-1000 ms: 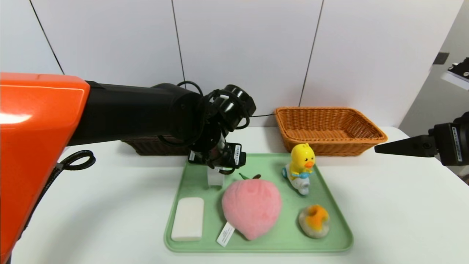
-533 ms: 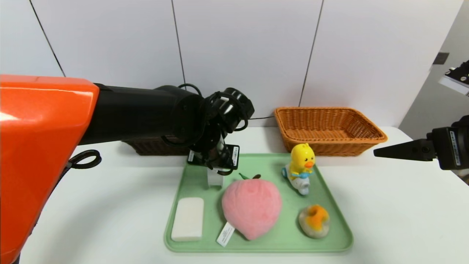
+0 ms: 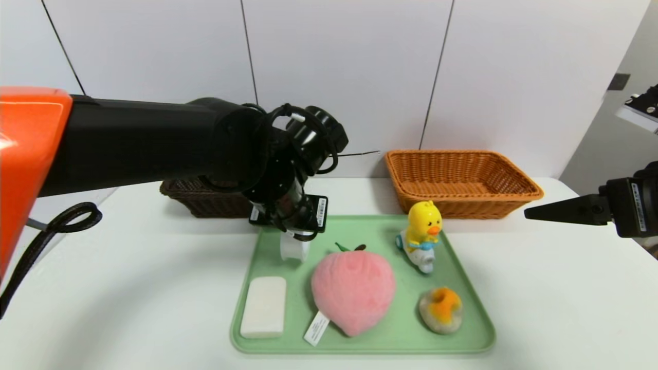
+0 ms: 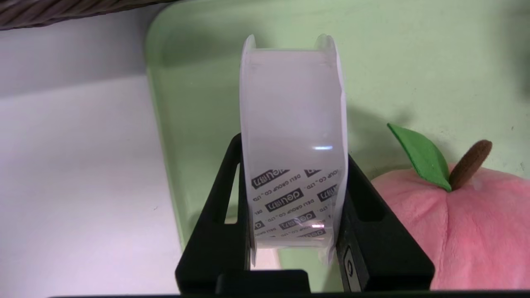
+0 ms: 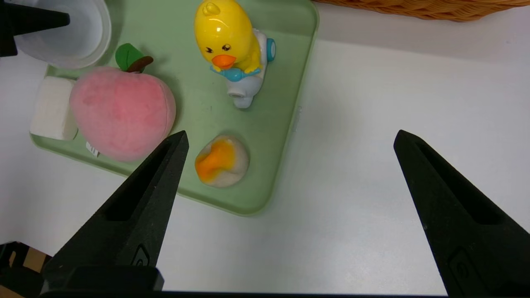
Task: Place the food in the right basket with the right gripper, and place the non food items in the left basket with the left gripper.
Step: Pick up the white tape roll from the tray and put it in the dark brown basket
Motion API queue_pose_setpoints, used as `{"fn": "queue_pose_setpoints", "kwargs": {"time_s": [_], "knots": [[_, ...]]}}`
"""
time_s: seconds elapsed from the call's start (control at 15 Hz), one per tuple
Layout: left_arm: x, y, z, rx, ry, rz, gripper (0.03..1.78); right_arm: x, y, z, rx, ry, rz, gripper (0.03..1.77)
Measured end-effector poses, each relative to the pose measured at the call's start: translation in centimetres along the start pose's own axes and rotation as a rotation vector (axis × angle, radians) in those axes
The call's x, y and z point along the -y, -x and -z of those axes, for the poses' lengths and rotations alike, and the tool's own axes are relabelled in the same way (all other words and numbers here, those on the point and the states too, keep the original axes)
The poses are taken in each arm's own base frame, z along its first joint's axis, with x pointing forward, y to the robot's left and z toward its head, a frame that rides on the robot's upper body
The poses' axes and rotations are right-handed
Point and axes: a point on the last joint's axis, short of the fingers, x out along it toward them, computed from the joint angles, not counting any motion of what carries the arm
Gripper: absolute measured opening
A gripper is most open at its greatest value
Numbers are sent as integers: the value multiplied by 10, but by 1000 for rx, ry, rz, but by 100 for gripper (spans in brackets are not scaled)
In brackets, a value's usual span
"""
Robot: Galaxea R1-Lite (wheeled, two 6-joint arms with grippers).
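My left gripper (image 3: 294, 240) is shut on a clear tape roll (image 3: 294, 249), which stands on edge between its black fingers (image 4: 215, 215) over the back left corner of the green tray (image 3: 380, 230). On the tray lie a pink plush peach (image 3: 353, 290), a yellow duck toy (image 3: 422, 231), a white block (image 3: 263, 307) and an orange-and-grey bun (image 3: 440, 309). At the far right, off the tray, my right gripper (image 5: 290, 134) hangs open and empty. The left basket (image 3: 203, 201) is dark brown and partly hidden behind my left arm. The right basket (image 3: 462, 180) is orange.
Both baskets stand at the back of the white table (image 3: 555, 288), against the wall. My left arm (image 3: 154, 144) reaches across the left half of the scene. A black cable (image 3: 61, 226) loops at the left edge.
The left gripper has closed on the tape roll and shifted a little to the left with it. The left arm has risen, uncovering more of the dark basket. The right gripper has barely moved.
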Motion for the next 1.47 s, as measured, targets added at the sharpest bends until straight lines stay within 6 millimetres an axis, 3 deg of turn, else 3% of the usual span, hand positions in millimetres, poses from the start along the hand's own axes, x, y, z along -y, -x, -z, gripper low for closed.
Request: {"fn": "queue_pose_setpoints", "kwargs": {"time_s": [0.4, 0.73, 1.0, 1.2, 1.47], "knots": [[-20, 71, -1, 71, -45, 52, 56, 0, 0, 0, 1, -1, 4, 171], [-73, 109, -37, 234, -9, -2, 56, 0, 1, -6, 53, 12, 0, 171], [-127, 98, -69, 340, -5, -136, 56, 0, -2, -6, 53, 11, -2, 171], [-159, 71, -90, 401, 23, -221, 56, 0, -4, -5, 47, 14, -4, 171], [-184, 26, -105, 409, 46, -277, 56, -1, -6, -4, 38, 23, -10, 171]]}}
